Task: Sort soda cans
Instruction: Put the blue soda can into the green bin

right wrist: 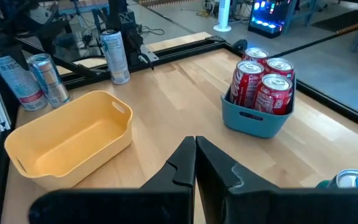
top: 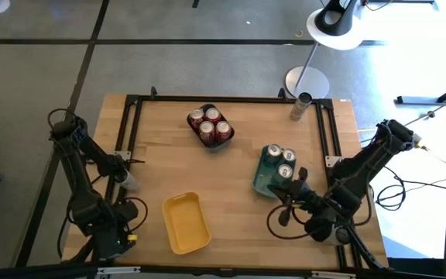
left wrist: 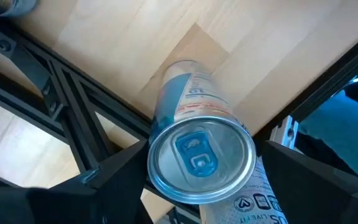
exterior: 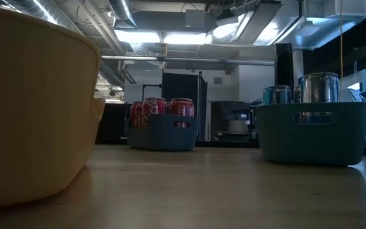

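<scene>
Left end effector (left wrist: 197, 186) is about to clamp a silver can (left wrist: 197, 149) at the bench's (top: 231, 170) left edge, presumably bound for the empty yellow tray (top: 186, 223); right end effector (right wrist: 196, 163) is resting closed beside the teal tray (top: 268, 174).

High view straight down over whole surface (top: 238, 155), low view level at surface height, close beside yellow tray (exterior: 30, 108), both share red cans (top: 210, 125).
</scene>
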{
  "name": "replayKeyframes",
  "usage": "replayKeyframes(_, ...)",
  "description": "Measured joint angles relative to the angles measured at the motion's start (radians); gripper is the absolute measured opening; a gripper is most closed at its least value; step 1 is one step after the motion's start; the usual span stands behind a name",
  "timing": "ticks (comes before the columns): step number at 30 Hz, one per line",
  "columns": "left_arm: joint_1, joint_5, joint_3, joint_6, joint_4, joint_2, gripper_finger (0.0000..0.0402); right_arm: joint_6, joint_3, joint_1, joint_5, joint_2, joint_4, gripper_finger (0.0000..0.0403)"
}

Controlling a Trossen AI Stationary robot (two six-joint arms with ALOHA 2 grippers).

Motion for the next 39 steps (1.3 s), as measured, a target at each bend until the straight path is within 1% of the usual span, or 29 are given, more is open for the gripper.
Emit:
replayKeyframes(4, -0.005, -0.002, -0.037, 0.002, 0.018, 0.000, 0.0301, 0.000, 0.000, 0.001, -0.005, 0.001, 0.000, 0.0012)
replayKeyframes(9, -0.009, 0.003, -0.115, 0.021, 0.138, 0.000, 0.0299, 0.000, 0.000, 0.002, -0.005, 0.001, 0.001, 0.0012)
replayKeyframes(12, -0.009, 0.002, -0.137, 0.041, 0.156, 0.000, 0.0279, 0.000, 0.000, 0.002, -0.005, 0.001, 0.001, 0.0012)
replayKeyframes(16, 0.001, 0.003, -0.136, 0.080, 0.139, -0.002, 0.0229, 0.000, 0.000, 0.002, -0.005, 0.001, 0.000, 0.0012)
replayKeyframes(20, 0.041, 0.001, -0.119, 0.148, 0.123, -0.002, 0.0225, -0.004, 0.000, 0.002, -0.005, 0.001, -0.005, 0.0012)
replayKeyframes(22, 0.070, 0.001, -0.090, 0.185, 0.109, -0.002, 0.0225, -0.004, 0.000, 0.002, -0.005, 0.001, -0.006, 0.0012)
replayKeyframes(25, 0.122, 0.003, -0.021, 0.265, 0.028, -0.002, 0.0225, -0.008, 0.000, 0.002, -0.012, 0.001, -0.007, 0.0012)
replayKeyframes(30, 0.229, -0.001, 0.160, 0.409, -0.143, -0.002, 0.0225, -0.012, 0.000, 0.002, -0.024, 0.001, -0.007, 0.0012)
replayKeyframes(34, 0.315, -0.089, 0.295, 0.547, -0.212, -0.002, 0.0228, -0.014, 0.000, 0.001, -0.023, 0.001, -0.007, 0.0012)
replayKeyframes(39, 0.448, -0.151, 0.383, 0.746, -0.189, -0.002, 0.0227, -0.030, 0.000, -0.009, -0.043, 0.001, -0.003, 0.0012)
